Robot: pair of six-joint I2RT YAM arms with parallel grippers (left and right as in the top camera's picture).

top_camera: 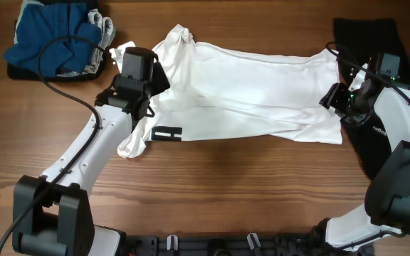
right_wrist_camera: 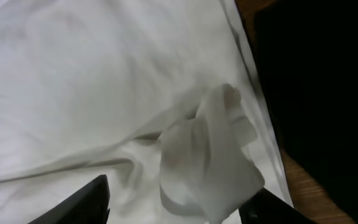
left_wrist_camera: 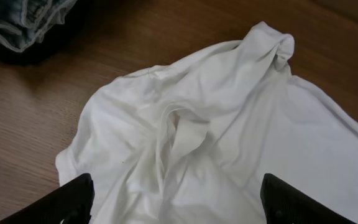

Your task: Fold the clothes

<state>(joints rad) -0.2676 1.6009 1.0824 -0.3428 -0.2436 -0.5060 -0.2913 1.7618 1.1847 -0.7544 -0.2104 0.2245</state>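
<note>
— We look low in the left wrist view first. Our left gripper [left_wrist_camera: 176, 190] stands wide, with the white T-shirt [left_wrist_camera: 229, 124] crumpled just under and beyond it.

— Our right gripper [right_wrist_camera: 179, 199] is parted too, with a raised fold of that shirt between its fingers.

— From overhead, the shirt stretches across mid-frame between our two grippers on the table [top_camera: 226, 185]. The blue pile [top_camera: 48, 35] sits upper left and the black garment [top_camera: 365, 35] upper right.
</note>
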